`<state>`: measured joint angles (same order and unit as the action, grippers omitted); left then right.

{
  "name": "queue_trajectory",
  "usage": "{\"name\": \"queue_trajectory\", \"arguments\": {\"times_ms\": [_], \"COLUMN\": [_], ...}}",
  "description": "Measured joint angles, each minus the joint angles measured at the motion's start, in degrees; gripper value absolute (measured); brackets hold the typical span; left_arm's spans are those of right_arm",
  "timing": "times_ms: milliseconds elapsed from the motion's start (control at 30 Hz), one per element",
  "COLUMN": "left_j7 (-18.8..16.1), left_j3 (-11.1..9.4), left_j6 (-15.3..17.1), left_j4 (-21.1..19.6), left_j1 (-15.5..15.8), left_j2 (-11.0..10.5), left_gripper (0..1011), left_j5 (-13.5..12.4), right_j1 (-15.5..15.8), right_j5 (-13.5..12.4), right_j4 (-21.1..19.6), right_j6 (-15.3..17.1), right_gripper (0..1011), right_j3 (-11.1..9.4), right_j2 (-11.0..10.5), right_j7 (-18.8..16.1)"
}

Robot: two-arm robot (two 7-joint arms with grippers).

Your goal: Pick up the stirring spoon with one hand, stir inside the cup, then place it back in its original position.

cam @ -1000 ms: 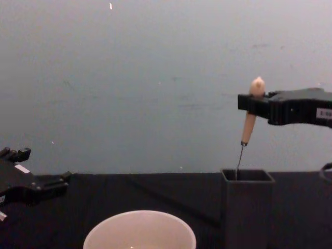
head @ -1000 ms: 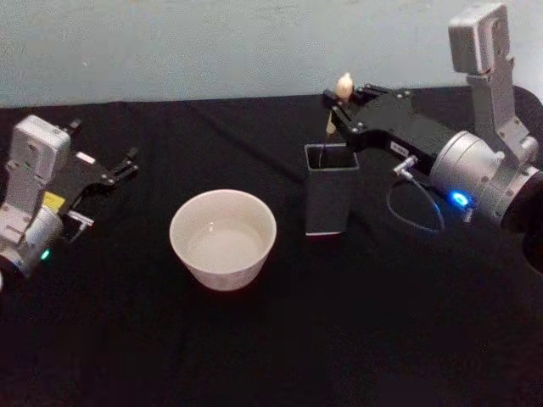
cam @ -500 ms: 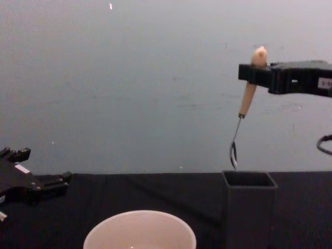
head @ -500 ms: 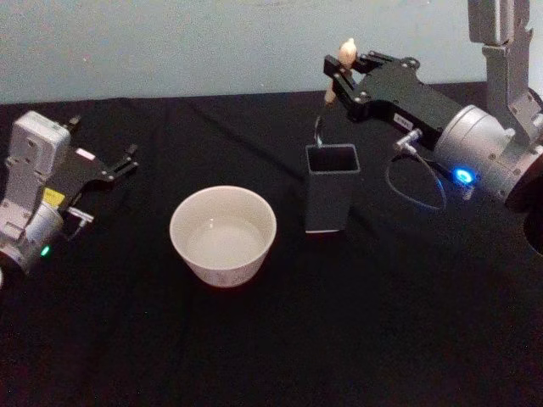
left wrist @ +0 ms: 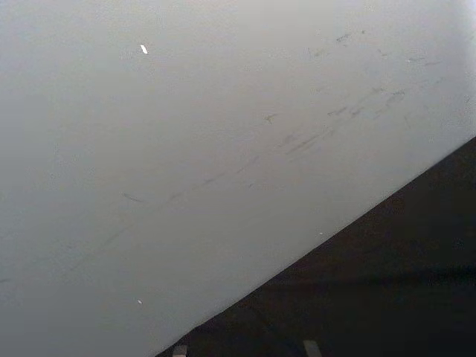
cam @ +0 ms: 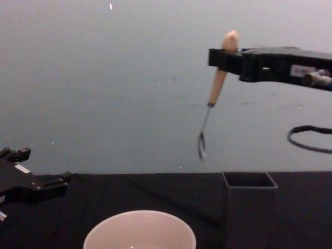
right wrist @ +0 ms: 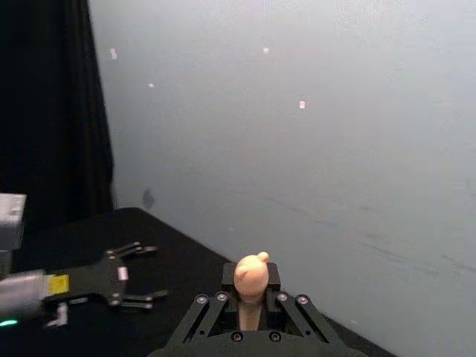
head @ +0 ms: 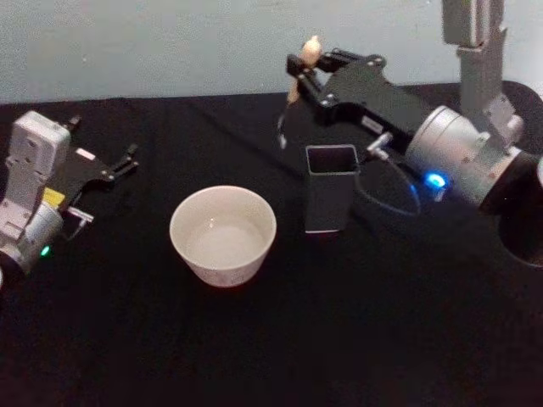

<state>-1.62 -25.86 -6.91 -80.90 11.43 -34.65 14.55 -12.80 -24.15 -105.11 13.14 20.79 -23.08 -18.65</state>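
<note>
My right gripper [head: 302,69] [cam: 222,57] [right wrist: 251,296] is shut on the beige handle of the stirring spoon [head: 293,88] [cam: 215,93] [right wrist: 251,277]. The spoon hangs free in the air, its small metal bowl pointing down, left of and above the dark grey square holder [head: 330,198] [cam: 250,207]. The cream-white cup [head: 223,235] [cam: 140,230] stands on the black table to the holder's left, lower than the spoon. My left gripper [head: 125,163] [cam: 54,181] [right wrist: 141,275] rests open at the table's left side, far from the cup.
A black cloth covers the table [head: 271,339]. A pale blue-grey wall [head: 170,42] stands behind it. A black cable loop [head: 386,191] hangs from the right arm beside the holder. Open tabletop lies in front of the cup and holder.
The right gripper lifted the spoon fully out of the holder and carried it left, toward the cup side. The left arm stayed still.
</note>
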Motion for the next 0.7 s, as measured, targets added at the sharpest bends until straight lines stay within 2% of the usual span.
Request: {"name": "queue_trajectory", "arguments": {"times_ms": [267, 433, 700], "left_j7": [0.0, 0.0, 0.0], "left_j3": [0.0, 0.0, 0.0], "left_j6": [0.0, 0.0, 0.0], "left_j4": [0.0, 0.0, 0.0], "left_j1": [0.0, 0.0, 0.0], "left_j2": [0.0, 0.0, 0.0], "left_gripper": [1001, 1001, 1001], "left_j5": [0.0, 0.0, 0.0], "right_j1": [0.5, 1.0, 1.5], "right_j5": [-0.4, -0.7, 0.6], "right_j4": [0.0, 1.5, 5.3], "right_j6": [-0.1, -1.2, -3.9], "right_gripper": [197, 197, 197], "right_j3": [2.7, 4.4, 6.9], "right_j2": [0.6, 1.1, 1.3], "right_j7": [-0.6, -1.2, -2.7]}}
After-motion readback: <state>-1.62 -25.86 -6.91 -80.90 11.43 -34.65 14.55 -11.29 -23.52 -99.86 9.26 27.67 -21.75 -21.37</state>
